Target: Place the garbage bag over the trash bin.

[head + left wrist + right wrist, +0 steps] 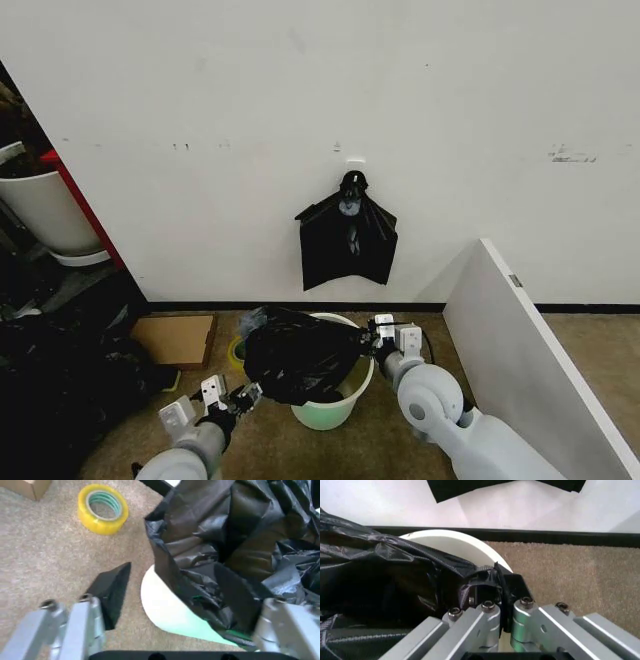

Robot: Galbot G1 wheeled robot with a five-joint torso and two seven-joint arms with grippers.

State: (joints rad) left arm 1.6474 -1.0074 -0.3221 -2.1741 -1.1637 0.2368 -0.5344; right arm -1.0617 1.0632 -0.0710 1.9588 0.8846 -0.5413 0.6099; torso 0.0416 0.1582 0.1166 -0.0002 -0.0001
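Observation:
The cream-white trash bin [335, 405] stands on the carpet by the wall. The black garbage bag [300, 358] is bunched loosely over its top and spills toward my left side. My right gripper [372, 338] is at the bin's right rim [460, 542], shut on a pinched fold of the bag's edge [487, 578]. My left gripper [248, 393] hangs low at the bin's left side and is open. Its black-padded finger [111, 590] is out over the carpet, with nothing between the jaws.
A flat bunch of black bags [347, 240] hangs from a wall hook above the bin. A yellow tape roll [102, 508] and a cardboard box [178, 338] lie to the left. A white panel [530, 360] stands on the right, a white tub [40, 205] at far left.

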